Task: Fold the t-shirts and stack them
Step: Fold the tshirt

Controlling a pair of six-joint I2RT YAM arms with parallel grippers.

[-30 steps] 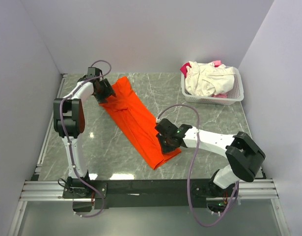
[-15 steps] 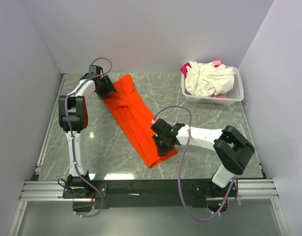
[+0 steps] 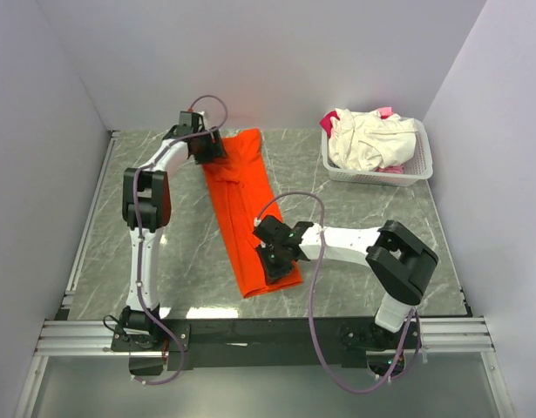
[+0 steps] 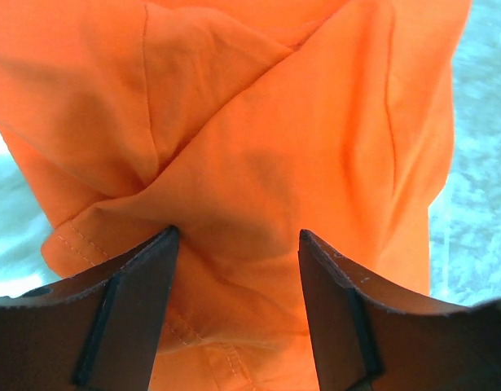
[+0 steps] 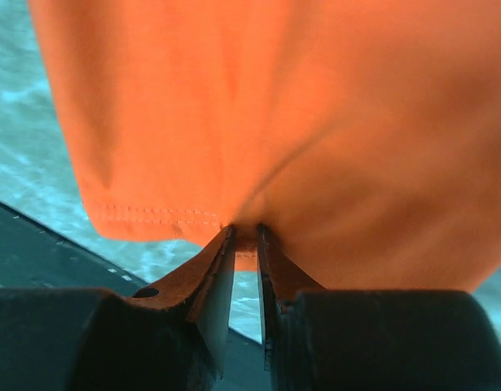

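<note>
The bright orange t-shirt (image 3: 243,205) lies as a long narrow strip on the marble table, running from back centre toward the front. My left gripper (image 3: 210,148) is at its far end, and its jaws (image 4: 234,236) rest part open on the orange cloth (image 4: 258,122), gripping nothing. My right gripper (image 3: 273,259) is at the near end, pinched shut (image 5: 244,232) on the hem of the orange shirt (image 5: 315,106). A cream-white shirt (image 3: 365,139) and a pink one (image 3: 329,121) are heaped in the basket.
The white slatted basket (image 3: 422,167) stands at the back right corner. Grey walls close in the left, back and right sides. The black rail (image 3: 268,333) with both arm bases runs along the near edge.
Both grippers have moved with the orange shirt: the far end swung right and the near end swung left, so the strip now lies nearly straight front to back instead of diagonal.
</note>
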